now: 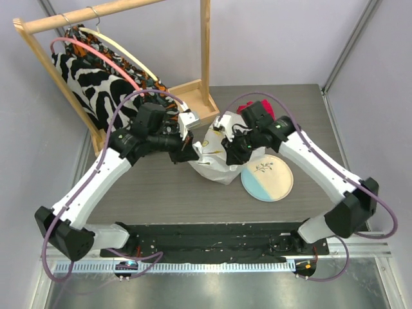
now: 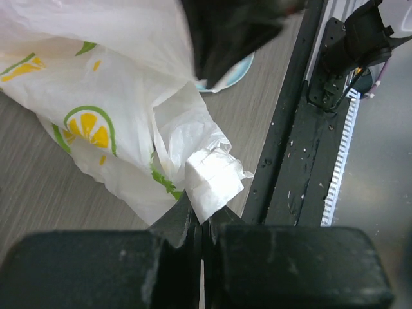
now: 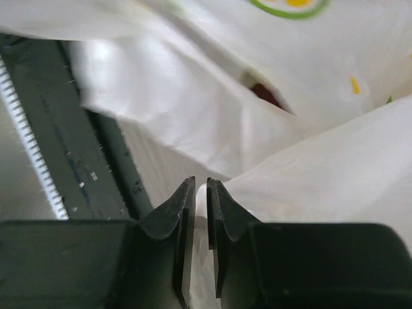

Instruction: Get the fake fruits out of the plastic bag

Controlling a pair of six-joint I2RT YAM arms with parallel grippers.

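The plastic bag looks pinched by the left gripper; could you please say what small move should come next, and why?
Only the left gripper pinches the plastic bag, and only a dark red sliver shows through a narrow gap, so probably pinch the bag with the right gripper too to widen the opening.

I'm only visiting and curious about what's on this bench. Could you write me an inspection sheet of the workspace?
Surface: grey wood-grain table, no spills seen.
Job's things: plastic bag crumpled mid-table, held by the left gripper; fake fruits mostly hidden inside, one dark red patch showing through a gap.
Clutter: plate right of the bag; red cloth behind it.
Grippers: left gripper shut on a folded piece of bag; right gripper slightly open at the bag film.
Cables: purple cables loop along both arms.
Surroundings: wooden clothes rack with zebra-print garment, back left.
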